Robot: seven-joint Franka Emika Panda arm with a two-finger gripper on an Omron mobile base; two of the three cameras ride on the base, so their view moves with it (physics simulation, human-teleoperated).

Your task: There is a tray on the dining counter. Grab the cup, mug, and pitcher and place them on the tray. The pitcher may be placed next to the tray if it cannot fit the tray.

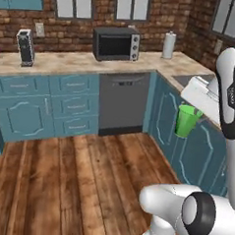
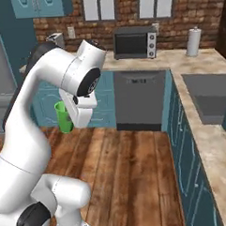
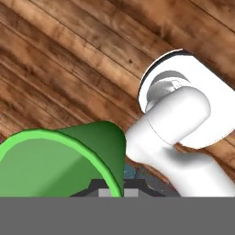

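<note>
The small bright green tapered cup [image 1: 186, 120] is gripped by its rim in the closed end effector [image 3: 112, 189] and carried upright, high above the wooden plank floor [image 1: 76, 186], presumably for transport to the tray.

The green cup [image 1: 186, 121] hung in the air above the wooden floor (nothing under it), standing almost straight up, its open top showing a bright rim [image 3: 55, 137].
</note>
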